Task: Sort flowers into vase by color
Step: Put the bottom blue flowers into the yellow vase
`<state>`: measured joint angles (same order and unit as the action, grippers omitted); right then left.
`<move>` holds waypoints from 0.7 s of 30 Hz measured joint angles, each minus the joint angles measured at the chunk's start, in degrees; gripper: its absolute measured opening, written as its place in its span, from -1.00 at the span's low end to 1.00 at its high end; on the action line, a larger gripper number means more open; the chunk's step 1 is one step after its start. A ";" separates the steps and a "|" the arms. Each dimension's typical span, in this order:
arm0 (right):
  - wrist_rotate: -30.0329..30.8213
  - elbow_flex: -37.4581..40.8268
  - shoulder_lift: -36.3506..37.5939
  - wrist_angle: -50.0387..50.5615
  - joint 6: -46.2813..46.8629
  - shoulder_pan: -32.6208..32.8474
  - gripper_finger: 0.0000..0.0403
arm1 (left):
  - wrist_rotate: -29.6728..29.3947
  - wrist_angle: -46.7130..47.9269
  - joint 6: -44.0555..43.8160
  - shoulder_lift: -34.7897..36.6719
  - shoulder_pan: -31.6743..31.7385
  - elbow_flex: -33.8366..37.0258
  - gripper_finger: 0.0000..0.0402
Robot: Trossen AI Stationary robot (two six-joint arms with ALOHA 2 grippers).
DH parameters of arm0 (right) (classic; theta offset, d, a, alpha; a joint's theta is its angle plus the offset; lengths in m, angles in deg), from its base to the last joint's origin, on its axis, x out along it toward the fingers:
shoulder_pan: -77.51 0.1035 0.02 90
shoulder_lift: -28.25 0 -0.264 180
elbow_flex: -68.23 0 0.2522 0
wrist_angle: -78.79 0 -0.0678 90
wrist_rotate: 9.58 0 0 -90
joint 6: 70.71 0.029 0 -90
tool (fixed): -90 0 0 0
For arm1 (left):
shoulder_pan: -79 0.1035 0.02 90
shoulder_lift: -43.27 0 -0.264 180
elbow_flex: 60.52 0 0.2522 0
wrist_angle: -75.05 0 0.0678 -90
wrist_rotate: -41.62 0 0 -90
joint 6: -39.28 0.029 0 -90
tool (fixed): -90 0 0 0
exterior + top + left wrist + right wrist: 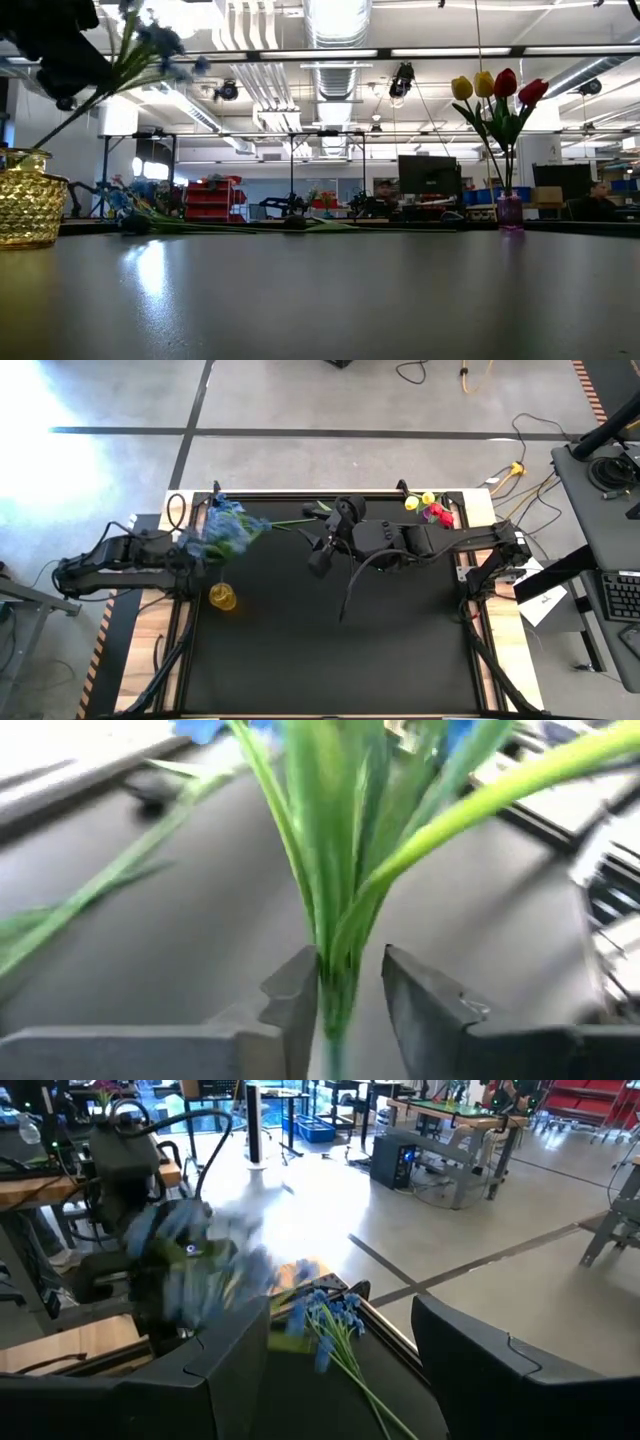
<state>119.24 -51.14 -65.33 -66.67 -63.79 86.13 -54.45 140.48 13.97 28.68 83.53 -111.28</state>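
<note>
Overhead, left gripper (335, 1005) clenched on a blue flower bunch (222, 528), held just above the yellow vase (223, 597). Right gripper (318, 560) parked mid-table, jaws spread, empty. Another blue stem (335, 1332) flat near the back edge; tulips (497, 90) upright in the purple vase (510, 211).

Materials, finish
Black desk top (320, 300) smooth, semi-gloss, reflecting lights; yellow dimpled glass vase (30, 210) shiny; small purple glass vase (510, 212) glossy.

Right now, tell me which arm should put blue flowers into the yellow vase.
Left. The left gripper already holds a blue flower bunch by its stems, just above the yellow vase. The right gripper is empty and open near the table's middle, farther from that vase.
</note>
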 joint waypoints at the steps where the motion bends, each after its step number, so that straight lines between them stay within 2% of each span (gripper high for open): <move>1: -0.01 0.00 0.00 0.00 -0.02 -0.02 0.18 | 2.14 -0.05 0.40 0.02 0.00 0.37 -0.45; 6: 0.01 0.00 -0.02 0.51 0.01 -0.02 0.18 | 9.90 2.43 -0.49 0.60 0.00 1.20 -0.39; 11: 0.03 0.00 -0.09 1.81 0.11 -0.02 0.18 | 10.71 8.56 -0.89 1.65 0.00 0.48 -0.42; 15: 0.06 0.00 -0.09 1.80 -0.04 -0.02 0.18 | 11.75 9.80 -0.91 3.12 0.01 -0.91 -0.44; 21: 0.08 0.00 -0.12 3.37 0.11 -0.02 0.18 | 18.22 20.71 -3.44 3.80 0.02 -6.38 -0.45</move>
<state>119.32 -51.14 -65.45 -63.30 -63.68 86.11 -36.22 161.18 10.54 32.49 83.55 -117.65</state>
